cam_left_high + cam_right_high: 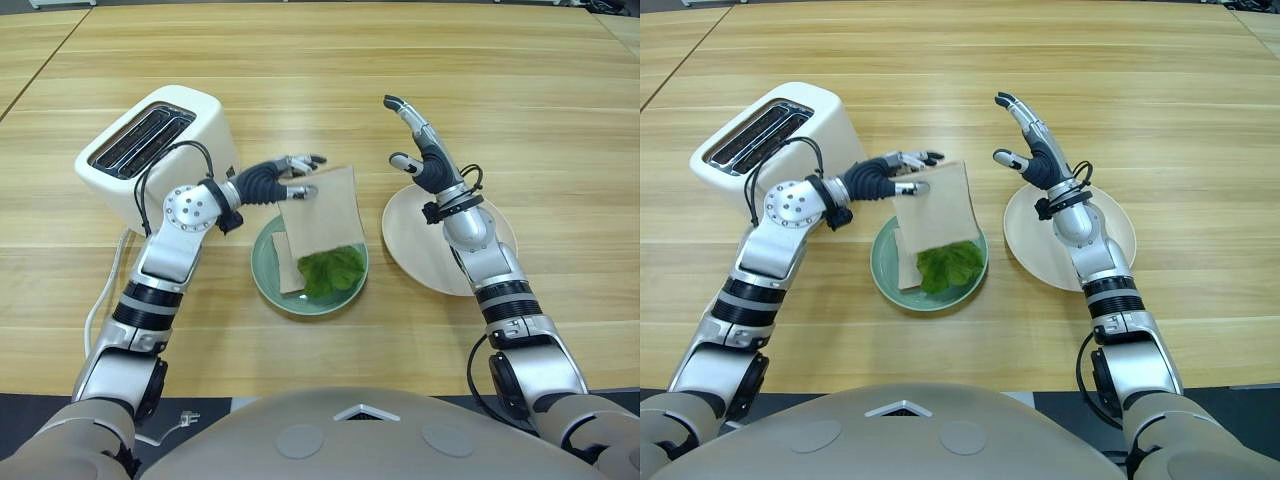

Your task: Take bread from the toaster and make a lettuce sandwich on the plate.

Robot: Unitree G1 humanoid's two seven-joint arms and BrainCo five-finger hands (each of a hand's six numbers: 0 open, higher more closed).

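Beside one toaster [160, 150], left robot hand [283, 179] grips one slice [322, 215]; right robot hand [424, 160] open

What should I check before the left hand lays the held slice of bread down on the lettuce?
1. Left hand grips the top slice at its upper edge: ok.
2. Bottom slice lies in the green plate: ok.
3. Lettuce is in that plate beside or over the bottom slice: ok, though partly hidden by the top slice.
4. Top slice is lined up with the bottom slice: not ok, it is tilted and sits further right.
5. Right hand is open and away from the sandwich, above the beige plate: ok.
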